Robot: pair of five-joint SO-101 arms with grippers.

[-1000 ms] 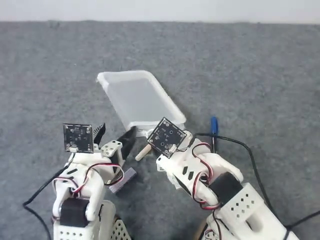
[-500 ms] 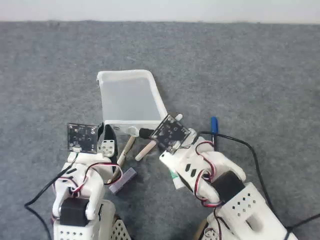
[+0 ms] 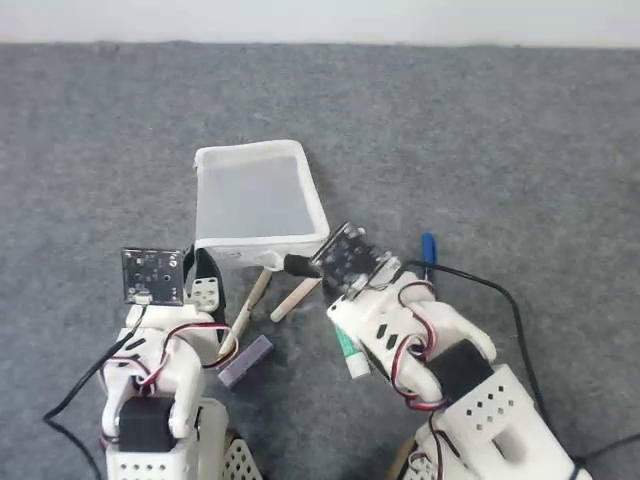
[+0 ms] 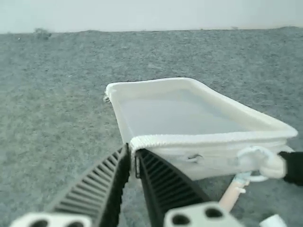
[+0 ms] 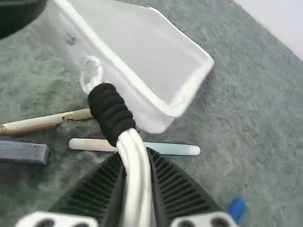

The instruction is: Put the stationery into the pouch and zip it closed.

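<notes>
My left gripper has its black ribbed jaws pressed together on the near corner of the white translucent zip pouch, pinching the woven rim. The pouch sits on the grey carpet just ahead of both arms, its mouth facing me.

My right gripper is clamped on the pouch's white zipper-pull cord with a black foam grip. The black end reaches up to the near edge of the pouch, right beside the white zipper pull ring.

All the stationery I can make out lies outside the pouch. A beige pencil and a cream stick with a pale blue end rest side by side on the carpet between the two arms, their far tips just short of the pouch mouth. A purple-grey block eraser lies nearer to me by the left arm. A white tube with green on it pokes out beneath the right arm, and a blue pen lies beyond that arm's outer side.
</notes>
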